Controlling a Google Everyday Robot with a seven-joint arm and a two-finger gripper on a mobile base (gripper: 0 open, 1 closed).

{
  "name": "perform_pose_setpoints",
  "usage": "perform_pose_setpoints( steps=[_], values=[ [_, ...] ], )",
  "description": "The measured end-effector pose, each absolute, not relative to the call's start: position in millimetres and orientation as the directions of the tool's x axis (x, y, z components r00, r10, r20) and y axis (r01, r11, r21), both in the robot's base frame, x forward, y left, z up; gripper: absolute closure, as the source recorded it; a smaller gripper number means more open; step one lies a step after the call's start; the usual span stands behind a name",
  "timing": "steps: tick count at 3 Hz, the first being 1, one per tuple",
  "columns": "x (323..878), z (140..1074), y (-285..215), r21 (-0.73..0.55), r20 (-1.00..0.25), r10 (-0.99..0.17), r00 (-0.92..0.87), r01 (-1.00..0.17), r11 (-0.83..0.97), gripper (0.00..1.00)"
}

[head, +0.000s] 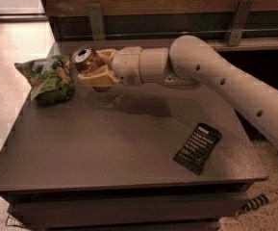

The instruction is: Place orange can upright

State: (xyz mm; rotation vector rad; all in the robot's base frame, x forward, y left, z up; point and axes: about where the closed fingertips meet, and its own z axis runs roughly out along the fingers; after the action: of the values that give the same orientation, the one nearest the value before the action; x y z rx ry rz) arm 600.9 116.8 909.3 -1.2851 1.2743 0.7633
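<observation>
Tool (91, 67) clenched on can (84, 58), tilted, silver top facing left and up, raised over the worktop (105, 148) near its back-left corner, just beside green bag (49, 78). Dark packet (197, 147) flat near front-right corner.
</observation>
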Motion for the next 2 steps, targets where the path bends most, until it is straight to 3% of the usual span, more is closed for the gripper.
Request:
perform_pose_setpoints(
  steps=[2],
  values=[
    [569.5, 888.3, 121.9, -0.214, -0.968, -0.179, 0.177, -0.953, 0.214, 1.0]
  ],
)
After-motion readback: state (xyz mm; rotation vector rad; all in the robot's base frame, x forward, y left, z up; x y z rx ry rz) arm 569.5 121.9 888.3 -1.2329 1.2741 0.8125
